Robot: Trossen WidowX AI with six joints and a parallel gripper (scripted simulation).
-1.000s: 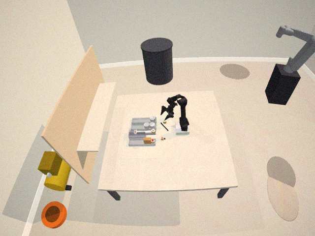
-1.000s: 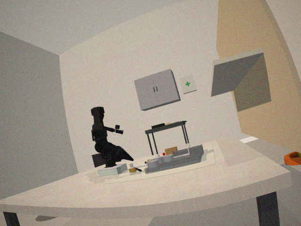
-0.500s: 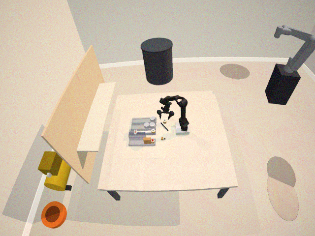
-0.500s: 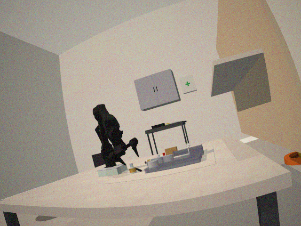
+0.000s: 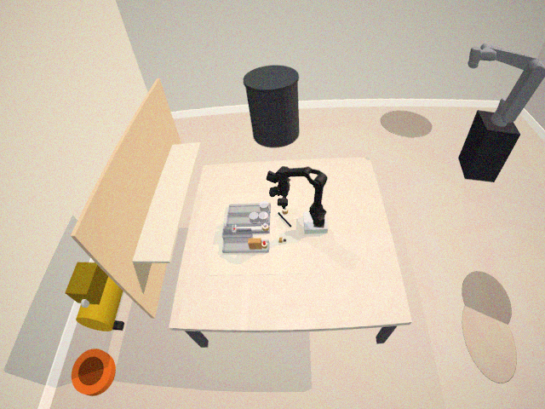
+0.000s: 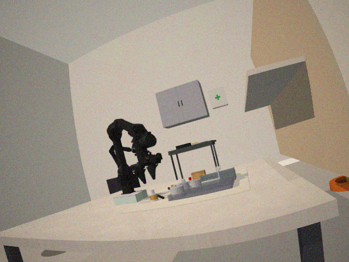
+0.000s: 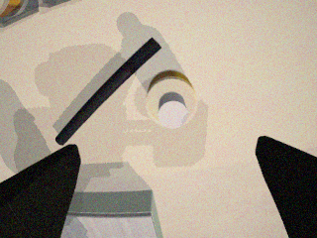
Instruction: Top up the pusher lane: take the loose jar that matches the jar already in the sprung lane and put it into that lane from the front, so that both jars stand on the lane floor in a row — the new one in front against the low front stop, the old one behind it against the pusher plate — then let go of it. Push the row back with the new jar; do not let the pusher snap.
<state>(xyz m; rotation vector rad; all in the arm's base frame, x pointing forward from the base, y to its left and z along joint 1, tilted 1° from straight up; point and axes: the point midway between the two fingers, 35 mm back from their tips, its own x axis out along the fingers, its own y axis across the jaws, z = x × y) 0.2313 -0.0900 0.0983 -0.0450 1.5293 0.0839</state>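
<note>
A loose jar (image 5: pixel 284 211) (image 6: pixel 153 195) (image 7: pixel 172 101), amber with a white lid, stands upright on the table between the rack and the arm's base. My gripper (image 6: pixel 150 180) (image 7: pixel 169 150) is wide open and empty, pointing down above the jar; the jar shows between and beyond the fingertips in the wrist view. The sprung lane's jar (image 5: pixel 265 227), also amber and white-topped, stands at the lane's front end. A pale pusher bar runs behind it; the pusher plate is too small to make out. Another loose jar (image 5: pixel 281 240), with a dark cap, lies on its side near the rack.
A black stick (image 5: pixel 284 219) (image 6: pixel 161 196) (image 7: pixel 109 91) lies beside the upright jar. The grey rack (image 6: pixel 203 190) also holds white cylinders (image 5: pixel 253 216) (image 6: pixel 194 183), a brown block (image 5: pixel 254 243) (image 6: pixel 198 174) and a red-topped jar (image 5: pixel 264 244). The arm's pale base (image 7: pixel 111 203) is close by.
</note>
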